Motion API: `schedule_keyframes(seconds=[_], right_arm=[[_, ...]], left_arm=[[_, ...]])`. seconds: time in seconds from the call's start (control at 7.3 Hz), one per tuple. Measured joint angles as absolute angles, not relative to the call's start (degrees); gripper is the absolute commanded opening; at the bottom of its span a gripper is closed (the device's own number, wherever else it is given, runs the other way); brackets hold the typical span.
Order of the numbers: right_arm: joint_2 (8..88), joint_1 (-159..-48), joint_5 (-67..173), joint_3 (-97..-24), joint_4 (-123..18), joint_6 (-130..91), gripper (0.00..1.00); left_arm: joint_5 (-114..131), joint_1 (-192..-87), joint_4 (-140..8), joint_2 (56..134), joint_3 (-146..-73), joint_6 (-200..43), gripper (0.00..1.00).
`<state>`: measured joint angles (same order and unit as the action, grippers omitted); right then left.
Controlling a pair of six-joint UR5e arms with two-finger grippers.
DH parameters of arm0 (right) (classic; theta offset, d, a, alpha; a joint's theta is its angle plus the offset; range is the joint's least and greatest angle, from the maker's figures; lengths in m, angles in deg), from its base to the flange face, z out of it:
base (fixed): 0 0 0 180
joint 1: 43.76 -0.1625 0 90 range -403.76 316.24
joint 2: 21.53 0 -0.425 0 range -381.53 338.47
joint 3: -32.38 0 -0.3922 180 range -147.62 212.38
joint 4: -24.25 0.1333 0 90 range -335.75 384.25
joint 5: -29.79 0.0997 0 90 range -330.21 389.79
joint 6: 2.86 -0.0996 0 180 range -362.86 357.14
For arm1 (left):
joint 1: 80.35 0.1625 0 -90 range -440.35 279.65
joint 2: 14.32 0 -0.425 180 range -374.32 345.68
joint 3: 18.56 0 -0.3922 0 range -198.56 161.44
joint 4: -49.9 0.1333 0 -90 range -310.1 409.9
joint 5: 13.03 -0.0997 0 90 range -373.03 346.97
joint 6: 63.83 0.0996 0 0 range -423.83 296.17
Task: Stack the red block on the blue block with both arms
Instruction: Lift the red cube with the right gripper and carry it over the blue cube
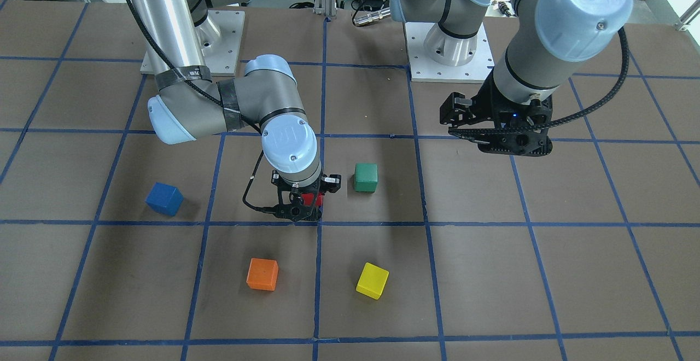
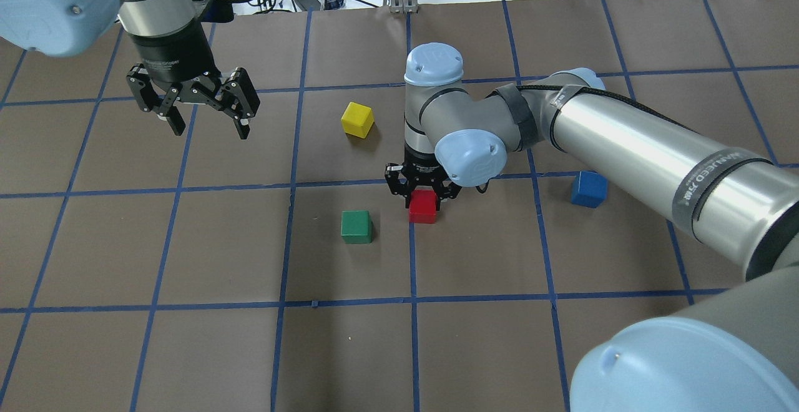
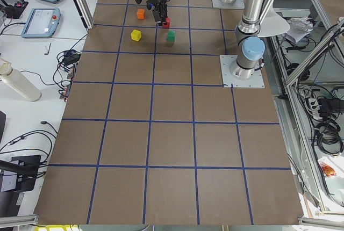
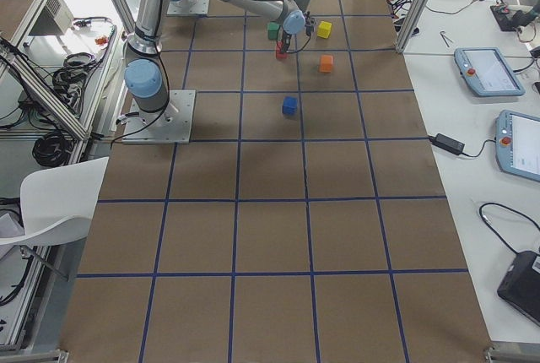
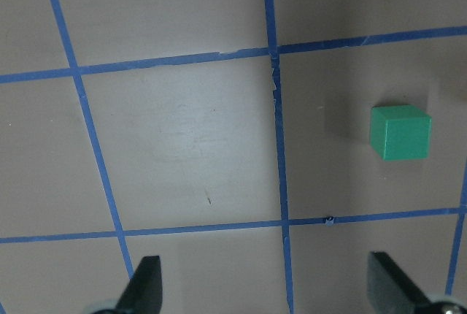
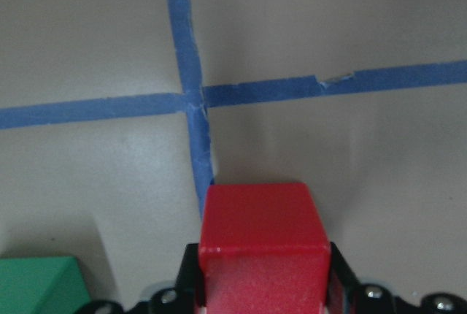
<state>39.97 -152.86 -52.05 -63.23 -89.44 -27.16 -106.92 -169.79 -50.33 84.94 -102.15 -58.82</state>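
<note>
The brown matte tabletop (image 2: 187, 349) is marked into squares by blue tape lines (image 2: 349, 304). On it the small blue cube (image 2: 588, 188) sits alone, well apart from the small red cube (image 2: 423, 206). The right gripper (image 2: 424, 195) pinches that red cube beside a tape crossing, near a small green cube (image 2: 356, 226). The left gripper (image 2: 210, 130) hangs over bare mat, jaws spread wide. A white bench with grey teach pendants (image 4: 481, 72) flanks the table.

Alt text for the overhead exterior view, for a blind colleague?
The right gripper is shut on the red block mid-view, with the blue block to the view's right. The left gripper hangs open at upper left; a green block and a yellow block sit between.
</note>
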Motion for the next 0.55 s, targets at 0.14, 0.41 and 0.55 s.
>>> schedule_keyframes(seconds=[0.14,0.41,0.55], right_arm=[[40.34,-152.57,-51.98,-62.56,-89.25,-27.20,0.00],[41.74,-150.53,-52.95,-58.62,-84.85,-26.65,0.00],[42.74,-148.56,-54.12,-55.41,-79.84,-25.53,0.00]], left_arm=[[-106.92,-169.80,-50.31,84.97,-102.15,-58.82,1.00],[-107.05,-169.82,-50.29,84.99,-102.14,-58.82,1.00],[-107.09,-169.82,-50.29,84.99,-102.10,-58.82,1.00]])
